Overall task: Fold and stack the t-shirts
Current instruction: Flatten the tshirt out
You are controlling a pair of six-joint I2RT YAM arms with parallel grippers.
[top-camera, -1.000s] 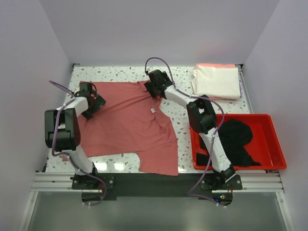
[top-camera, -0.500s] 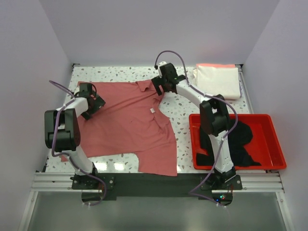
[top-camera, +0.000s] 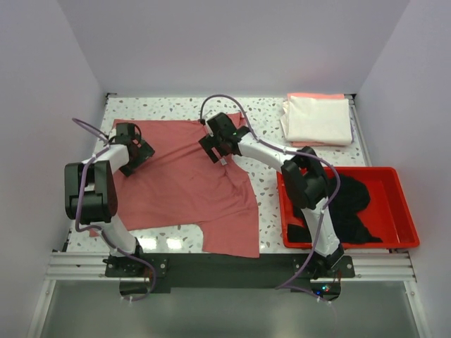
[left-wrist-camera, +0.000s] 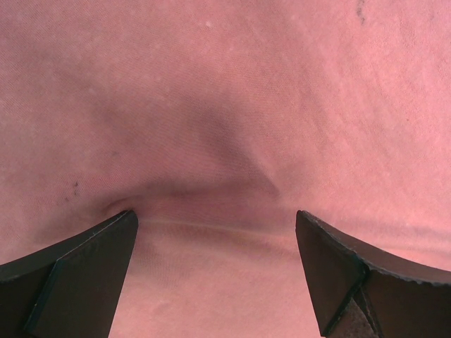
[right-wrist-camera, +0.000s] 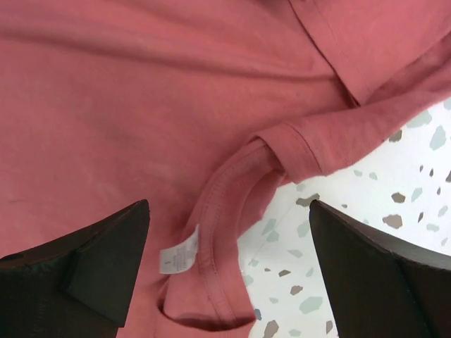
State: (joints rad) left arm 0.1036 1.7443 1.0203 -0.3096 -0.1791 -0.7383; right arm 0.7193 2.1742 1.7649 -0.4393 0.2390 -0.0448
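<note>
The dusty rose-red t-shirt (top-camera: 187, 186) lies spread on the speckled table (top-camera: 169, 105). My left gripper (top-camera: 138, 156) is open, low over its left part; the left wrist view shows only red cloth (left-wrist-camera: 225, 127) with a shallow fold between the fingers (left-wrist-camera: 84, 260). My right gripper (top-camera: 215, 150) is open above the shirt's collar (right-wrist-camera: 225, 211) and white label (right-wrist-camera: 177, 258), at the cloth's right edge. The cream-white shirt (top-camera: 318, 120) lies folded at the back right on the peach-pink one (top-camera: 313, 96). The black shirt (top-camera: 349, 208) lies crumpled in the red tray (top-camera: 402, 211).
White walls close the table's back and sides. The metal rail (top-camera: 225, 266) with both arm bases runs along the near edge. Bare speckled tabletop (right-wrist-camera: 366, 232) shows right of the collar in the right wrist view.
My right gripper swung from the collar toward the back right, then came back left and nearer, and now hangs over the collar and label. The left gripper stayed put.
</note>
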